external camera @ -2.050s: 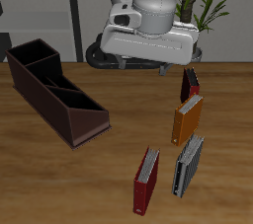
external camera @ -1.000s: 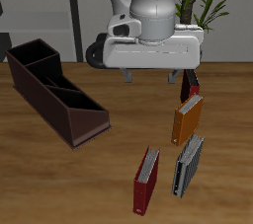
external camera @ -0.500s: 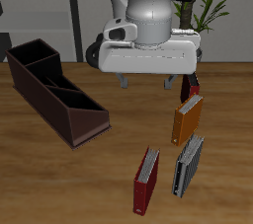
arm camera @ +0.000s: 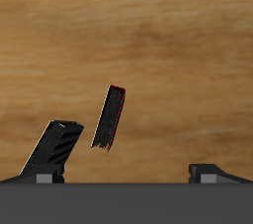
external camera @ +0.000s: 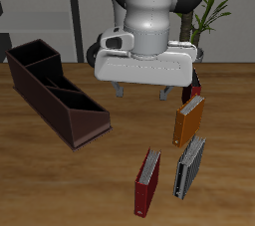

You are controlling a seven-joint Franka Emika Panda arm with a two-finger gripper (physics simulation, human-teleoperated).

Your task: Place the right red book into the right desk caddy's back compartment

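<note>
- Found the tool point(external camera: 143, 92) hanging above the counter point(external camera: 80, 185), fingers point(external camera: 122, 90) spread wide with nothing between them.
- Noted the right red book point(external camera: 147, 182) standing on edge near the counter's front edge, at about 6 o'clock from the tool in the exterior view, well apart from it and untouched, with pale page edges facing up.
- Spotted the right desk caddy point(external camera: 45, 106) at roughly 9 o'clock from the tool: long, dark maroon-brown, open-topped, with inner dividers, set at a slant on the counter, and well apart from the red book.
- Counted three more books: a black-and-grey book point(external camera: 189, 166) just beside the red one at its 2 o'clock, an orange book point(external camera: 189, 119) farther back, and a dark maroon book point(external camera: 191, 86) behind that, partly hidden by the tool's body.
- Made out a slim dark book with a red edge point(arm camera: 109, 117) in the wrist view, standing on bare wood between the two finger bases; could not tell which book it was.
- Glimpsed a potted plant point(external camera: 211, 11) behind the arm, at about 1 o'clock.
</note>
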